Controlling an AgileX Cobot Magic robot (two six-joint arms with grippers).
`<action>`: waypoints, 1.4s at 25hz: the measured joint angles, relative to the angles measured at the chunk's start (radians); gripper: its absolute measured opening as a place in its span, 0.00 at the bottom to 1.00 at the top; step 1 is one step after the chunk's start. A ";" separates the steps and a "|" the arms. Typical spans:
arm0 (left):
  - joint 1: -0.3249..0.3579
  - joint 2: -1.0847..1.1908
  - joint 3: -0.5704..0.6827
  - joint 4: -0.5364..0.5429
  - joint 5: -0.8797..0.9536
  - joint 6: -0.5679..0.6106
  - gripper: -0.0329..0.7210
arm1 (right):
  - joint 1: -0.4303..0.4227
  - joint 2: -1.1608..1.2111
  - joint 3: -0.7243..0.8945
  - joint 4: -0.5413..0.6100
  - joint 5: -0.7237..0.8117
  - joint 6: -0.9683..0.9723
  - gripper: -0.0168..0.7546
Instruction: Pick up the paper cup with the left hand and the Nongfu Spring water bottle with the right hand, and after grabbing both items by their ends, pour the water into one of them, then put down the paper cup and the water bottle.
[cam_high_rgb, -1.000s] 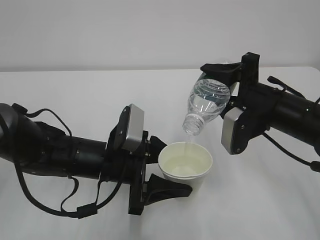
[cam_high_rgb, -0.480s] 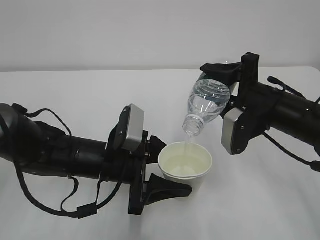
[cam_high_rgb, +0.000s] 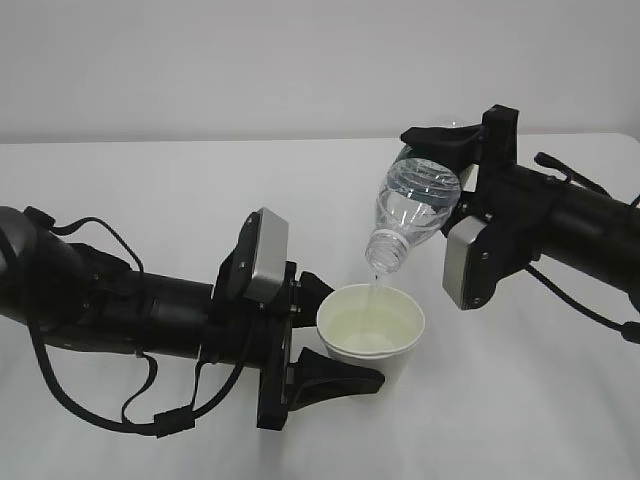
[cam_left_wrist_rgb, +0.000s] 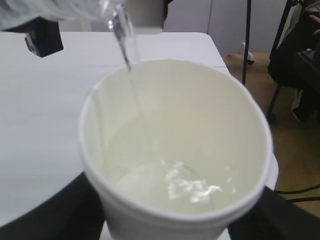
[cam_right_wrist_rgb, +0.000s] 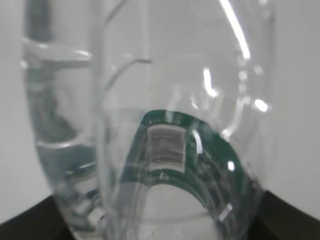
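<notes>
The paper cup (cam_high_rgb: 371, 333) stood upright near the middle of the white counter (cam_high_rgb: 150, 190), its pale cream inside partly filled with water (cam_left_wrist_rgb: 170, 182). A thin clear stream (cam_left_wrist_rgb: 131, 75) fell from above into the cup along its far inner wall and struck the pool at the bottom. The Nongfu Spring water bottle (cam_high_rgb: 412, 212) hung just above and behind the cup, tilted neck-down, with its open mouth over the cup's rim and apart from it. In the right wrist view the bottle's clear ribbed wall and dark green label band (cam_right_wrist_rgb: 190, 165) filled the frame. The left tool (cam_high_rgb: 325, 335) was clamped on the cup, one black finger on each side of its lower wall. The right tool (cam_high_rgb: 440, 150) was clamped on the bottle's base end, its fingers spread around the wide body. Both black arms lay low over the counter, each with a grey-silver block on the wrist.
</notes>
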 joint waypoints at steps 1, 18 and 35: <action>0.000 0.000 0.000 0.000 0.000 0.000 0.68 | 0.000 0.000 0.000 0.000 0.000 0.000 0.62; 0.000 0.000 0.000 -0.008 0.000 0.000 0.68 | 0.000 0.000 0.000 0.000 0.000 -0.016 0.62; 0.000 0.000 0.000 -0.023 0.000 0.000 0.68 | 0.000 0.000 0.000 0.000 -0.003 -0.021 0.62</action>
